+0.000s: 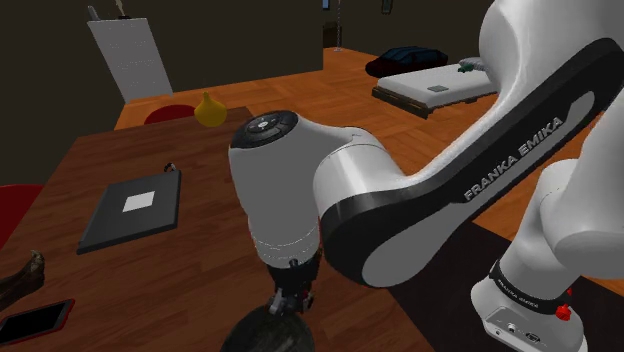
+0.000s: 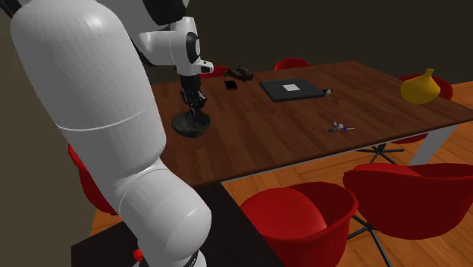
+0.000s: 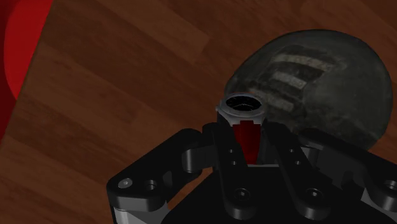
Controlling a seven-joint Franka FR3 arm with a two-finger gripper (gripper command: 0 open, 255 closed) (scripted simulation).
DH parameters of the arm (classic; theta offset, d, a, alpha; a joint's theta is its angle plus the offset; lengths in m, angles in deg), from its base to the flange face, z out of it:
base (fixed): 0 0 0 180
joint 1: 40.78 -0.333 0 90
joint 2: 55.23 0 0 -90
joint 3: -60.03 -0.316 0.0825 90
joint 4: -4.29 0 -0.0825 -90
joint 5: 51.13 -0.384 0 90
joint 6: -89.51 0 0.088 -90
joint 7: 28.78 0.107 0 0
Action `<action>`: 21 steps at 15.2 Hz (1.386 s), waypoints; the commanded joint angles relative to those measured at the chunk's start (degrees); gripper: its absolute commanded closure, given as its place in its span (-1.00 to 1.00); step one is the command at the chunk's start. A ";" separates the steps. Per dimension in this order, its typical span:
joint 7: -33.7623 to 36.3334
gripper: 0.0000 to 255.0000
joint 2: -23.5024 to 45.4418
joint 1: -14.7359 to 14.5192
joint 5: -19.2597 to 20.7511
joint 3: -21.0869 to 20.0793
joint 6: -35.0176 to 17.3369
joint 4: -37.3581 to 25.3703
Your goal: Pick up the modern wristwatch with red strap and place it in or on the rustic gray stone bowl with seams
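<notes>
My black gripper is shut on the wristwatch, which has a silver case and a red strap running down between the fingers. Just below and beyond the watch sits the dark grey stone bowl on the wooden table. In the shoulder view the gripper hangs right over the bowl at the table's near edge. The second exterior view has the gripper a short way above the bowl.
A dark flat case lies mid-table, with a yellow gourd at the far end. A phone and a brown object lie toward the shoulder view's left. A small item and red chairs are near the table's edge.
</notes>
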 commanded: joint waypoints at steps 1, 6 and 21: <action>4.78 1.00 5.43 -0.69 4.28 -1.36 0.84 -4.87; 13.33 1.00 17.06 -5.53 13.09 -1.08 3.61 -15.70; 16.59 1.00 22.46 -7.49 17.99 1.27 -3.04 -13.05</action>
